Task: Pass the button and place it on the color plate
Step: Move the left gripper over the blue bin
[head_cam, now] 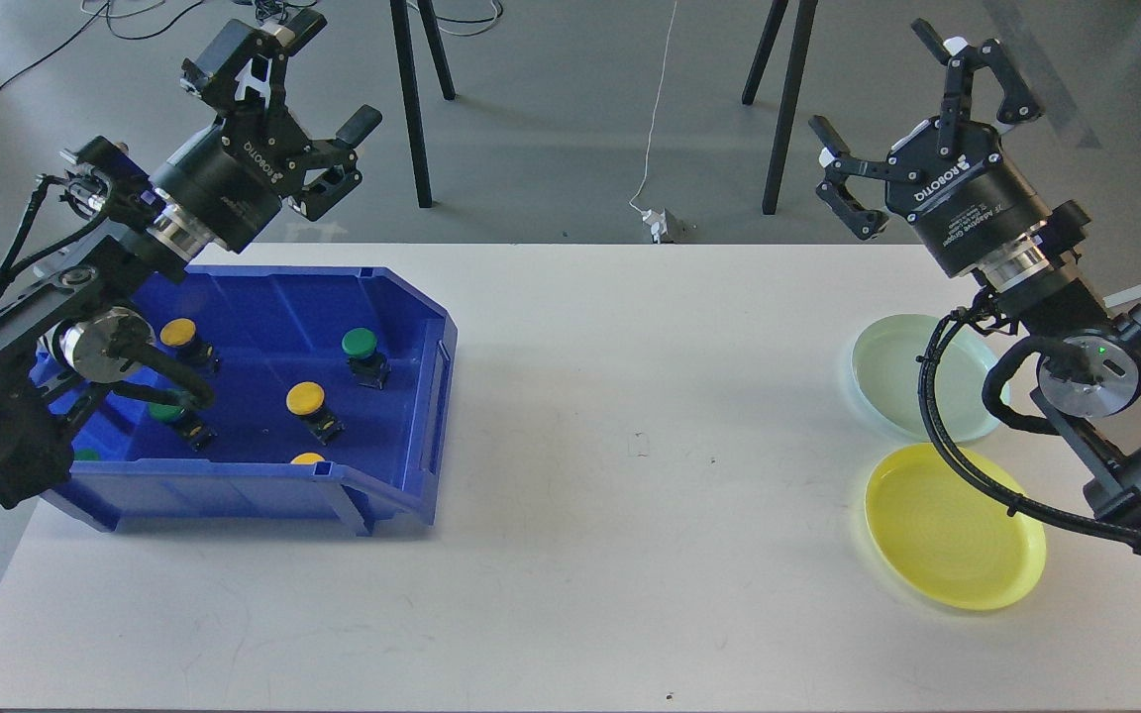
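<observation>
Several buttons lie in a blue bin at the left: a green-capped button, a yellow-capped button, another yellow one and a green one partly behind my left arm. My left gripper hangs open and empty above the bin's far edge. At the right, a pale green plate and a yellow plate rest on the table. My right gripper is open and empty, raised beyond the pale green plate.
The white table stretches between bin and plates. Black stand legs and a white cable with a plug are on the floor behind the table. The right arm's black cable loops over both plates.
</observation>
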